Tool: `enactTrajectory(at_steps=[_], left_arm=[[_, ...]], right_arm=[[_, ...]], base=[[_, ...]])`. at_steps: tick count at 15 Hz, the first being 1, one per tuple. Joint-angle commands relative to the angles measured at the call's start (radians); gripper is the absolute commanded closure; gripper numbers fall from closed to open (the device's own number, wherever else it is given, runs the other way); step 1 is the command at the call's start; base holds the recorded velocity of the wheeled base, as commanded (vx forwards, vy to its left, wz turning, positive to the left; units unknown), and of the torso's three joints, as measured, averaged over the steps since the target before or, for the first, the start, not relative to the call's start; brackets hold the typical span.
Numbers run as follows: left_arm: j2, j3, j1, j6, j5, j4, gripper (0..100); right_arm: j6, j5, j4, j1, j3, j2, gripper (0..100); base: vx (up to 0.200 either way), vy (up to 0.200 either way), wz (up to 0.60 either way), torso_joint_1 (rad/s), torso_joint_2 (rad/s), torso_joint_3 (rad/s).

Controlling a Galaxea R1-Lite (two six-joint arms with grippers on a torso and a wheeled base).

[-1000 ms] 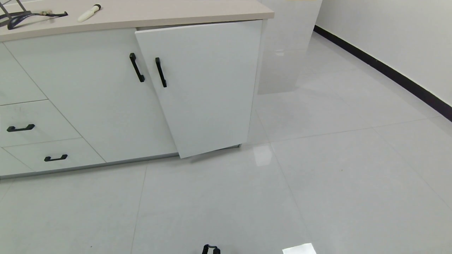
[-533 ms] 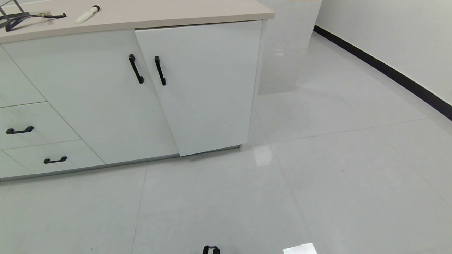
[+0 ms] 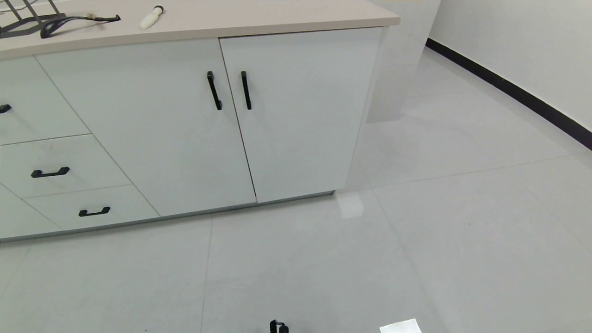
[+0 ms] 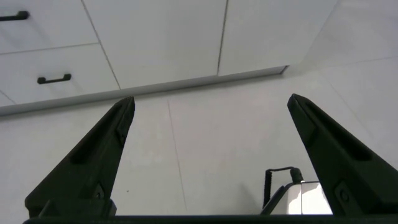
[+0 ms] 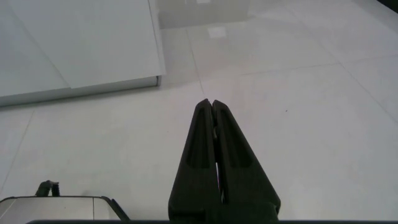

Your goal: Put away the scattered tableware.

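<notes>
Shows the left pincer (image 4: 211, 98) spread wide and empty and the right pincer (image 5: 212, 106) pressed fully shut on nothing, both low over the pale tiled floor (image 3: 323, 259) before 2 closed white cabinet doors (image 3: 296, 111). Risks, by judgement, a short reach or an arm striking the beige countertop (image 3: 277, 14), with the tableware well above and beyond both pincers, and a shut right pincer rolling a rounded handle away. Places the slim cream-handled utensil (image 3: 151, 17) flat on that countertop near a curved black utensil (image 3: 51, 27) and black wire rack (image 3: 21, 21).

Countertop (image 3: 277, 16) with rack (image 3: 25, 24) and utensil (image 3: 151, 17)
</notes>
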Motion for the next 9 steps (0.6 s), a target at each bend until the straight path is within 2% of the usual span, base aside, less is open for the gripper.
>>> enactTrajectory(at_steps=[1, 9], left_arm=[[0.016, 0.0, 0.002, 0.0, -0.001, 0.0, 0], [0.035, 0.0, 0.015, -0.003, 0.001, 0.0, 0]], right_arm=[[0.0, 0.0, 0.0, 0.0, 0.0, 0.004, 100], [0.0, 0.003, 0.0, 0.0, 0.0, 0.004, 100]], base=[[0.0, 0.2, 0.0, 0.002, 0.0, 0.007], [0.2, 0.0, 0.0, 0.003, 0.0, 0.002]])
